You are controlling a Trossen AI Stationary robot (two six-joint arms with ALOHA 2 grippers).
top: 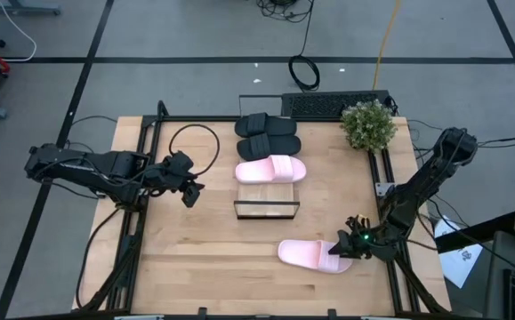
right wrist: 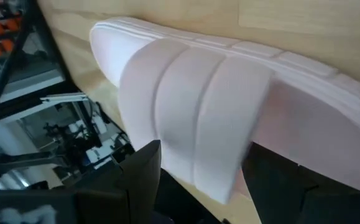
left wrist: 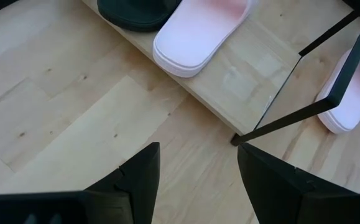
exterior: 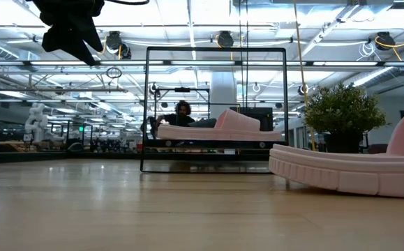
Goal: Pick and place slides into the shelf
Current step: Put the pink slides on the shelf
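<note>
The shelf (top: 267,192) is a narrow light plank in the middle of the table, with a black frame (top: 266,212) at its near end. Two black slides (top: 268,133) and one pink slide (top: 270,169) lie on it, soles down. The second pink slide (top: 313,256) lies sole down on the table near the right edge. My right gripper (top: 347,246) is low at that slide, open, with the strap (right wrist: 198,118) between its fingers. My left gripper (top: 189,191) hangs open above the table, left of the shelf (left wrist: 242,74), high in the low view (exterior: 69,31). My right gripper (right wrist: 199,150) has its open fingers (right wrist: 143,180) on either side of the pink slide's wide strap, coming in low from the table's right. I cannot tell whether they touch it. The slide rests flat on the table.
A potted plant (top: 368,124) stands at the far right corner, just right of the shelf's far end. A keyboard (top: 333,105) lies beyond the far edge. Cables loop over the table left of the shelf. Bare wood lies between the shelf and the left arm.
</note>
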